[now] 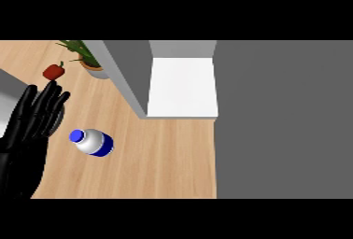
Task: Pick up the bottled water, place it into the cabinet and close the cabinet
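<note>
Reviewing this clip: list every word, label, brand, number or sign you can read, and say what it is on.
None can be read anywhere in this view.
Water bottle: blue cap and blue band, no lettering shows.
Cabinet: plain white inside, grey walls, no markings.
Red pepper, potted plant, left robot hand: no text.
</note>
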`<move>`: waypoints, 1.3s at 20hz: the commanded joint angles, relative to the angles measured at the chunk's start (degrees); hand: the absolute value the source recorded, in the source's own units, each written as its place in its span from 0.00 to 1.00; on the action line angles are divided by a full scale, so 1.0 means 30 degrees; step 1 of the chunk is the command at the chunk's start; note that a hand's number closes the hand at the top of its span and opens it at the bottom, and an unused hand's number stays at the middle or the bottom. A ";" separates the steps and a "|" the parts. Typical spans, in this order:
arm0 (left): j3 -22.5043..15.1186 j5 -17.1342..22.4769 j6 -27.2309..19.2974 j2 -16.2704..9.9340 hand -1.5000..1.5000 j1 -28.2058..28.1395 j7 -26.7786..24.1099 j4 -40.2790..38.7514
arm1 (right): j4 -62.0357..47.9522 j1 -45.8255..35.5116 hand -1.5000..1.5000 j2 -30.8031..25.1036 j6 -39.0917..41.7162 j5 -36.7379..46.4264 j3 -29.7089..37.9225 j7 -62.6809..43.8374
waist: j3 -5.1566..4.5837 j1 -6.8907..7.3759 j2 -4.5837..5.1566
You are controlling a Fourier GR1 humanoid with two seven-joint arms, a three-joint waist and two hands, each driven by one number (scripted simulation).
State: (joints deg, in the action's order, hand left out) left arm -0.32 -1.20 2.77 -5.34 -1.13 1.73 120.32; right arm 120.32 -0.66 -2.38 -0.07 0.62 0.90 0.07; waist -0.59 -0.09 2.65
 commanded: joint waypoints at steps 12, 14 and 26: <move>0.5573 1.4949 0.7370 -0.4396 0.00 -0.2401 0.2466 -0.0799 | 0.4181 0.4168 0.00 -0.1136 0.3470 -0.2224 -0.3009 -0.2219 | 0.0192 0.0161 -0.0979; 0.6125 1.5895 0.7933 -0.4890 0.00 -0.2340 0.2527 -0.1684 | 0.6488 0.5732 0.00 -0.1132 0.3482 -0.2370 -0.3802 -0.3206 | 0.0190 -0.0022 -0.0970; 0.8256 1.8055 0.8554 -0.5929 0.00 -0.2694 0.5438 -0.2054 | 0.7686 0.3313 0.00 0.0047 0.1641 0.0029 -0.5975 -0.6667 | 0.0191 0.0042 -0.0903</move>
State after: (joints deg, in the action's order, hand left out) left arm 23.33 52.05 27.60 -22.42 -10.47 16.01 116.44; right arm 141.16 10.91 -3.57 6.67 -2.66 -13.86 -16.75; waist 0.00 0.10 -0.10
